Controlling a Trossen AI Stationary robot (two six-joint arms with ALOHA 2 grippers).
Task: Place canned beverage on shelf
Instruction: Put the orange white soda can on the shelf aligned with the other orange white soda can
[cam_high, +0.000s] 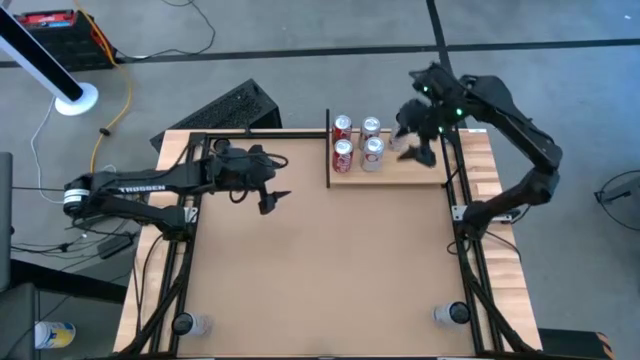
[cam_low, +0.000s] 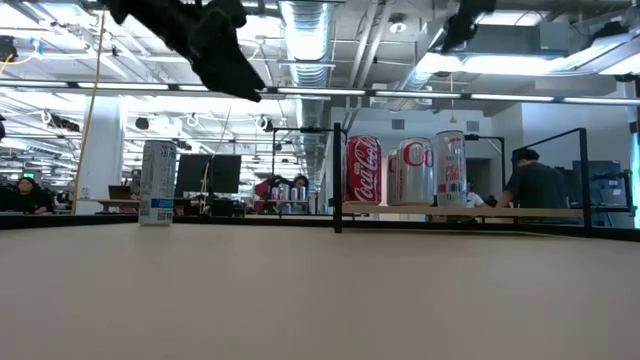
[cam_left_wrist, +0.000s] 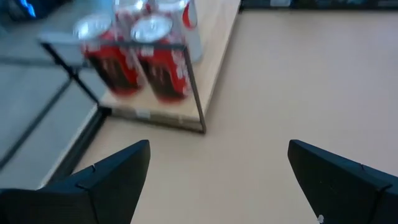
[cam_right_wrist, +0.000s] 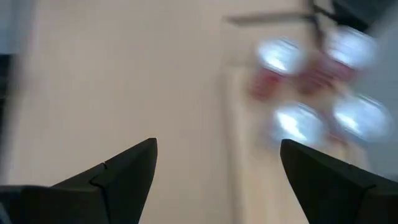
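The shelf (cam_high: 400, 172), a pale wood plank with a thin black upright bar (cam_high: 328, 150) at its left end, lies at the table's far edge. Several cans stand upright on it near the bar, red ones (cam_high: 343, 153) (cam_left_wrist: 161, 65) and silver ones (cam_high: 373, 150) (cam_low: 450, 168). My right gripper (cam_high: 420, 150) (cam_right_wrist: 217, 174) hangs open above the plank, just right of the cans, with nothing between its fingers. My left gripper (cam_high: 270, 197) (cam_left_wrist: 217, 180) is open over the table left of the shelf, pointing toward the cans.
A tall blue-and-white can (cam_low: 157, 182) stands upright on the table at the far left in the low view; the left arm covers that spot from above. Black frame rails (cam_high: 455, 180) run along the table's sides. Bare tabletop (cam_high: 320, 270) spreads toward the near edge.
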